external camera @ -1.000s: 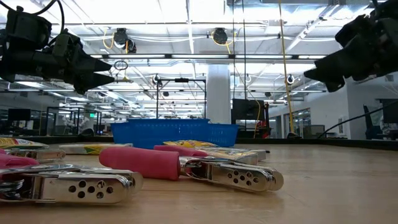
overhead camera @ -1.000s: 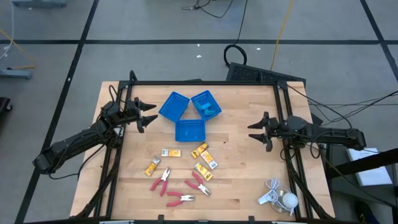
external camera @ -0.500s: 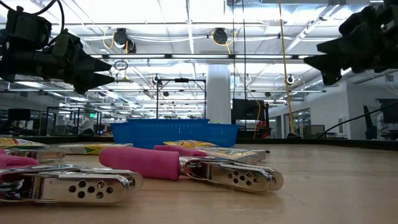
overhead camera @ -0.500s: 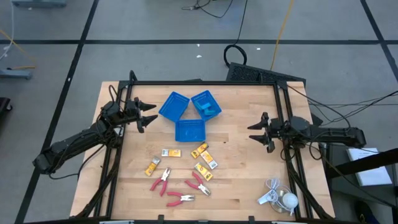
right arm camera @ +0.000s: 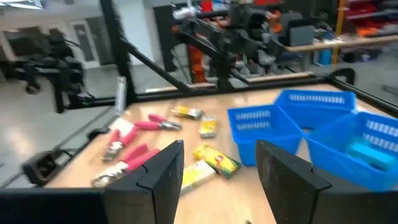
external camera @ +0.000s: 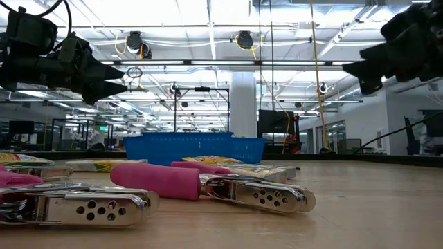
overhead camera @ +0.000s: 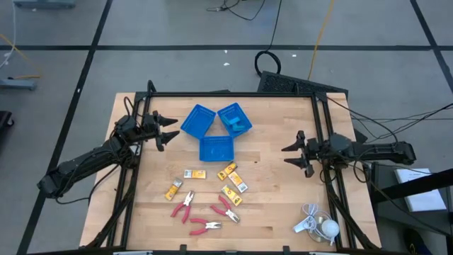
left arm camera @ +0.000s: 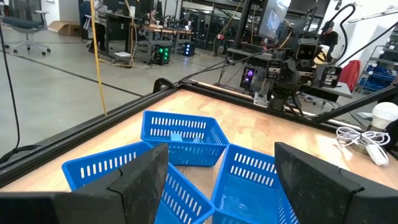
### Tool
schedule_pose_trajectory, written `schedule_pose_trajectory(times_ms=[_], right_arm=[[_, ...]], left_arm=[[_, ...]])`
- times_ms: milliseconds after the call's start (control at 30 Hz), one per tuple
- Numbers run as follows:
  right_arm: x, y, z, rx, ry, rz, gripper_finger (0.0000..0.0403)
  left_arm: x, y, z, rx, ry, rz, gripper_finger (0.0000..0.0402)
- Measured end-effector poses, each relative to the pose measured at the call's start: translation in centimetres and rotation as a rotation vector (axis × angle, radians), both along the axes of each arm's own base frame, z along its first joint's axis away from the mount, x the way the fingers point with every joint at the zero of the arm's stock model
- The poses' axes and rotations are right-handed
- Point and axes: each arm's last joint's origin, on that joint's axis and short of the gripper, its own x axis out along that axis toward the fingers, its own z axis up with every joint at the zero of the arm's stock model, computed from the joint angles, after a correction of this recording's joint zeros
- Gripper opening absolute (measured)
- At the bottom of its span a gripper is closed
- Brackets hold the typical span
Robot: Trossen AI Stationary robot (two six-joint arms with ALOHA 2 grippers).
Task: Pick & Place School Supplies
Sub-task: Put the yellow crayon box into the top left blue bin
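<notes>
Several yellow-orange packets [overhead camera: 226,180] lie flat on the wooden table near its middle, and three red-handled pliers [overhead camera: 204,212] lie closer to the near edge. They also show in the low view as pliers [external camera: 145,181] and in the right wrist view as packets [right arm camera: 214,158]. Light-blue pieces [overhead camera: 239,125] rest inside the far right blue tray [overhead camera: 228,110]. My left gripper [overhead camera: 175,129] hangs open above the table, left of the trays. My right gripper [overhead camera: 285,156] hangs open over the table's right part, pointing left toward the items.
Three square blue trays [overhead camera: 200,111] cluster at the table's far middle, one [overhead camera: 216,157] nearer the packets. A white corded gadget [overhead camera: 315,223] lies at the near right corner. Black frame rails [overhead camera: 226,94] border the table. Bare wood lies between the packets and my right gripper.
My right gripper has drifted a little toward the table's near edge, staying open. The left arm and all items have kept still.
</notes>
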Motion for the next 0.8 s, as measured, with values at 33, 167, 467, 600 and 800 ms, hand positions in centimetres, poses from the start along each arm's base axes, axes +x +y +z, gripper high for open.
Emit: schedule_pose_trajectory(times_ms=[33, 167, 467, 600, 800], right_arm=[[0.00, -0.03, -0.13, 0.000, 0.013, -0.012, 0.0188], [-0.01, -0.09, -0.43, -0.001, 0.045, -0.031, 0.0190], [-0.01, -0.08, -0.48, 0.005, 0.050, -0.028, 0.0188], [-0.01, -0.08, -0.48, 0.006, 0.050, -0.028, 0.0191], [-0.01, -0.08, -0.50, 0.006, 0.051, -0.028, 0.0190]], left_arm=[[0.00, 0.00, 0.01, 0.000, 0.000, 0.000, 0.0294], [0.00, 0.00, 0.00, 0.000, 0.000, 0.000, 0.0294], [0.00, 0.00, 0.00, 0.000, 0.000, 0.000, 0.0294], [0.00, 0.00, 0.00, 0.000, 0.000, 0.000, 0.0294], [0.00, 0.00, 0.00, 0.000, 0.000, 0.000, 0.0294]])
